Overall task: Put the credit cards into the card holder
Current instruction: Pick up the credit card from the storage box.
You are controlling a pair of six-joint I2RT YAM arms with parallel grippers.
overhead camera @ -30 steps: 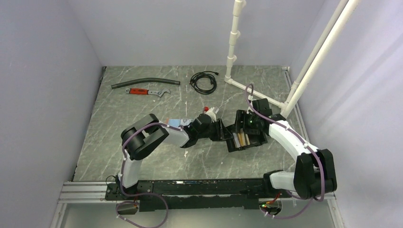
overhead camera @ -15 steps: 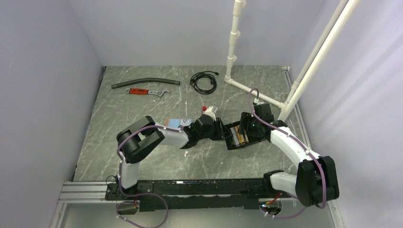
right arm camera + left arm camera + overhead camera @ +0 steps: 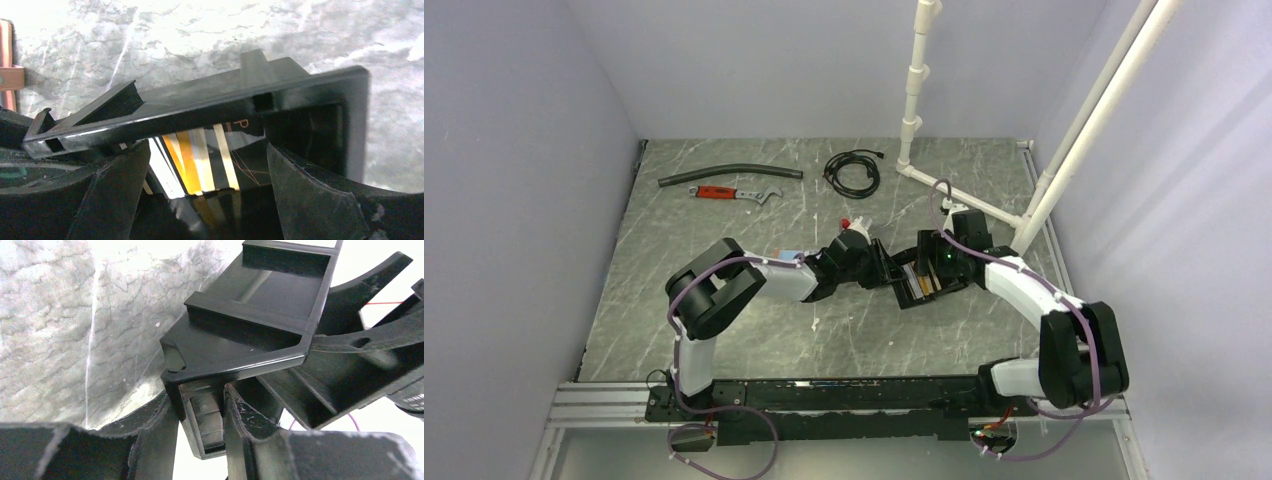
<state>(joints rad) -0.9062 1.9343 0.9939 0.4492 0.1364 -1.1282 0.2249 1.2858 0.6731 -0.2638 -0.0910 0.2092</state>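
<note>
Roughly at the centre of the grey marbled tabletop (image 3: pixel 724 320), the black shallow plastic card holder (image 3: pixel 905 294) sits between the two grippers, tilted rather than flat. The left gripper (image 3: pixel 200 405) comes at it from 9 o'clock. Its fingers (image 3: pixel 160 435) are drawn close together and pinch a corner of the holder's raised wall, the black plastic filling the narrow gap between them. The right gripper (image 3: pixel 207 150) meets the holder from 3 o'clock. Its fingers (image 3: pixel 310 195) are spread wide on either side of the tray's open face and clamp nothing that can be seen. Whether they touch the holder cannot be told.

Inside the tray lie the thin plastic credit cards (image 3: pixel 192 160), showing gold, white and dark stripes, overlapping one another. A further bluish card (image 3: pixel 789 254) lies on the table at 9 o'clock from the holder, partly under the left forearm.

Towards 11 o'clock on the table lie a red-handled adjustable wrench (image 3: pixel 734 193) and a dark rubber hose (image 3: pixel 729 177). A coiled black cable (image 3: pixel 852 172) rests near 12 o'clock, beside the white plastic pipe frame (image 3: pixel 912 100).
</note>
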